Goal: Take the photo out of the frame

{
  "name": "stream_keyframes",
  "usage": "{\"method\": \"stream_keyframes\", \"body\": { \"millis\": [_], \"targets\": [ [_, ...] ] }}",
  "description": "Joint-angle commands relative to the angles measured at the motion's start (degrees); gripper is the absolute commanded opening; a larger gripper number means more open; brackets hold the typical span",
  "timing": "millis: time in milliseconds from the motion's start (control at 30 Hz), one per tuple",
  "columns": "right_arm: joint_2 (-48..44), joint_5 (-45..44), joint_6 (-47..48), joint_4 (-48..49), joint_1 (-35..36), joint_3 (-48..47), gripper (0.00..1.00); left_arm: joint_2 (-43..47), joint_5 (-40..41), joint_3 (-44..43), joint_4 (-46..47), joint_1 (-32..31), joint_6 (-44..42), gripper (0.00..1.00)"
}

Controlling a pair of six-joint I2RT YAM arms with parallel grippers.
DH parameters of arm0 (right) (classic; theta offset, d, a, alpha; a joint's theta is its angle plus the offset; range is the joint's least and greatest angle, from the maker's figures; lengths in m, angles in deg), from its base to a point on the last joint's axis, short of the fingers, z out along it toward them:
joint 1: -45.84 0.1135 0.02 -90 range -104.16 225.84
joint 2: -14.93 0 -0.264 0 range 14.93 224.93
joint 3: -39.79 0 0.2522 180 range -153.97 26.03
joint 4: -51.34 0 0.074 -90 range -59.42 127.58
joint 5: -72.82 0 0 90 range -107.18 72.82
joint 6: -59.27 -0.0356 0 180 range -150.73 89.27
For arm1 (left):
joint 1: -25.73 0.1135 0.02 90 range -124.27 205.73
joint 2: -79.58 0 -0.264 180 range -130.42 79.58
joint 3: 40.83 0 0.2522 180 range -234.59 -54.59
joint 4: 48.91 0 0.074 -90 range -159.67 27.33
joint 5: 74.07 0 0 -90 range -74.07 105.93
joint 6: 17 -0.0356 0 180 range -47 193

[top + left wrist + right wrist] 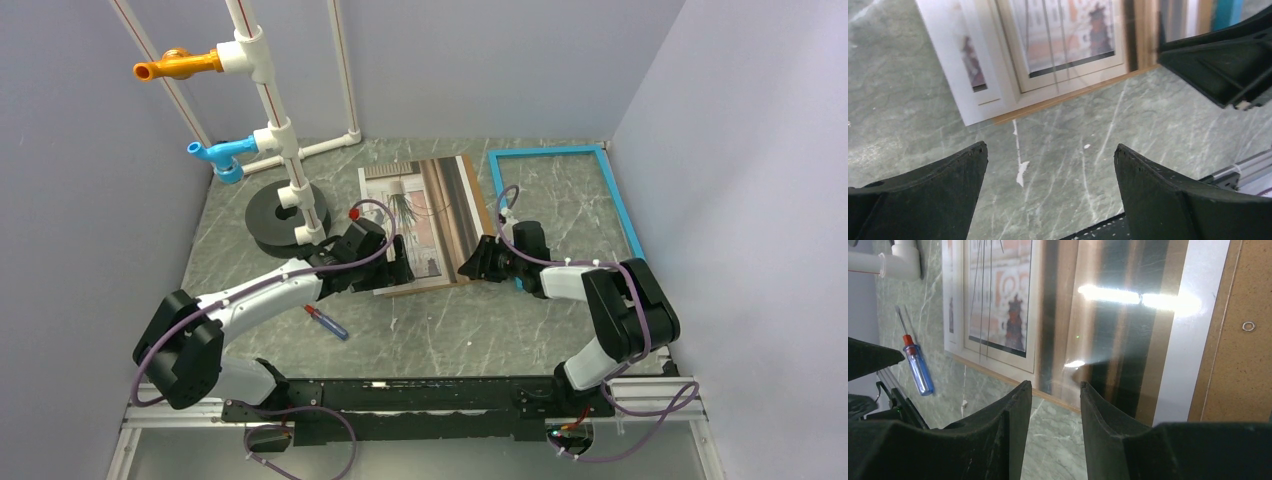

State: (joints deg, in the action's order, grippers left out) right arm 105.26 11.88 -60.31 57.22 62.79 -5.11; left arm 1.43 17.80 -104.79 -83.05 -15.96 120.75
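Note:
The photo (420,205) lies flat mid-table on a plain brown backing board (479,205), outside the frame. The turquoise frame (625,215) lies empty at the back right. My left gripper (398,268) hovers at the photo's near left corner, open wide and empty; in its wrist view (1050,147) only bare table lies between the jaws, with the photo (1063,40) just ahead. My right gripper (472,262) sits at the near right corner, jaws a little apart and empty (1055,384). The photo (998,300) and the board (1243,365) lie just beyond its tips.
A red-and-blue screwdriver (327,322) lies on the table near the left arm. A white pipe stand on a black disc base (283,215) stands at the back left. A glossy glare band (1128,295) crosses the photo's surface. Walls close in on three sides.

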Motion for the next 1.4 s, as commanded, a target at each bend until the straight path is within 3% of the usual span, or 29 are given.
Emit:
{"method": "stream_keyframes", "body": {
  "millis": [0, 333, 767, 1000, 1367],
  "targets": [
    [-1.78, -2.93, 2.22, -2.03, 0.56, -0.89, 0.43, 1.31, 2.60, 2.90, 2.70, 1.01, 0.51, 0.99],
    [-10.79, -13.10, 4.49, -5.31, 0.89, 0.73, 0.43, -0.43, 1.89, 4.41, 4.90, 3.59, -1.17, 0.99],
    [-7.30, -24.21, 2.37, -8.98, 0.85, 0.62, 0.42, 0.05, 1.49, 7.93, 8.25, 3.74, 1.30, 0.99],
    [-5.90, -22.29, 2.63, -9.35, 1.02, -0.58, 0.42, -0.47, 1.51, 9.83, 10.39, 3.77, 0.42, 0.99],
    [-6.72, -21.05, 3.04, -8.05, 0.99, 0.20, 0.42, -3.84, -4.25, 16.04, 22.00, 3.39, 5.91, 0.99]
  ]
}}
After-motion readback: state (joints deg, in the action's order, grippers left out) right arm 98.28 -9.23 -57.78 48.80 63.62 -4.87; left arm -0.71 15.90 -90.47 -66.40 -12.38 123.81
